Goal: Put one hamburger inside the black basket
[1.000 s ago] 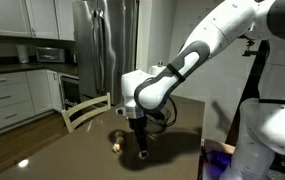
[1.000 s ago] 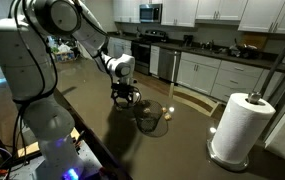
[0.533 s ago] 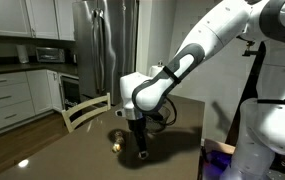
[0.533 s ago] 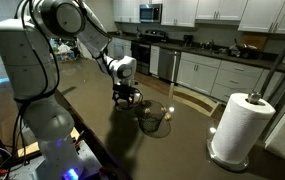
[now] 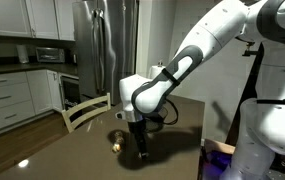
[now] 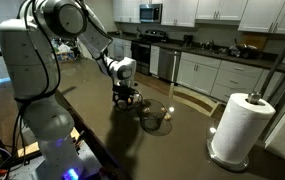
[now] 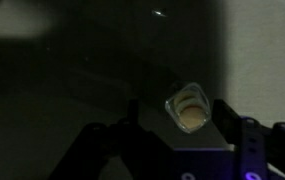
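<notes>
One gripper point(image 5: 142, 152) points down close over the dark table point(image 5: 52, 155). In the wrist view its two fingers point(image 7: 94, 148) stand apart, clamped on nothing. Hamburgers counted: one point(image 5: 115, 141), on the table between the gripper's open fingers, outside the basket. One black basket point(image 6: 153, 127) sits near the gripper's right. One paper-towel roll point(image 6: 240, 125) stands far right.

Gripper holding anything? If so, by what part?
Apparently nothing: the hamburger sits between the gripper's open jaws, close to one, not visibly clamped.
</notes>
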Action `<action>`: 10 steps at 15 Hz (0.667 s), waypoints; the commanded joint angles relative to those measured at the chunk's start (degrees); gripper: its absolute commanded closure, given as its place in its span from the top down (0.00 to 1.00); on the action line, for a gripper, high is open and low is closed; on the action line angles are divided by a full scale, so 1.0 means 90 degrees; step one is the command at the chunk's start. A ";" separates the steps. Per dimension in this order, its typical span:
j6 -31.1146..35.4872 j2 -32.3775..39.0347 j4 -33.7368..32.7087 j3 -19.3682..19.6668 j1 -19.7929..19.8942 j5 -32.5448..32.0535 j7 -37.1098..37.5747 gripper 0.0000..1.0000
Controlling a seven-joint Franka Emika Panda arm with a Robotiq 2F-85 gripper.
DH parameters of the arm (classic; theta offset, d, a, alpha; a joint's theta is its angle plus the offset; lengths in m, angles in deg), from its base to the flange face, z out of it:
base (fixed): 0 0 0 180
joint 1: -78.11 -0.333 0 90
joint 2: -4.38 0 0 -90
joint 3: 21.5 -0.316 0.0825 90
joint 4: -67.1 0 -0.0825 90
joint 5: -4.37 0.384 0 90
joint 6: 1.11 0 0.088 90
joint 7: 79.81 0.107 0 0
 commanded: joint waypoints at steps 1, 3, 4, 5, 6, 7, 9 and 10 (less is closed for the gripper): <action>0.0098 0.0118 -0.0004 -0.0118 0.0109 -0.0036 -0.0034 0.46; 0.0123 0.0107 0.0023 -0.0132 0.0106 -0.0049 -0.0021 0.33; 0.0132 0.0093 0.0034 -0.0133 0.0104 -0.0056 -0.0011 0.27; 0.0145 0.0086 0.0043 -0.0132 0.0103 -0.0070 0.0002 0.22; 0.0145 0.0081 0.0045 -0.0130 0.0105 -0.0076 0.0008 0.14; 0.0128 0.0049 0.0062 -0.0126 0.0103 -0.0108 0.0043 0.09; 0.0001 -0.0069 0.0064 -0.0111 0.0097 -0.0217 0.0193 0.10; -0.0102 -0.0145 0.0054 -0.0101 0.0090 -0.0299 0.0322 0.09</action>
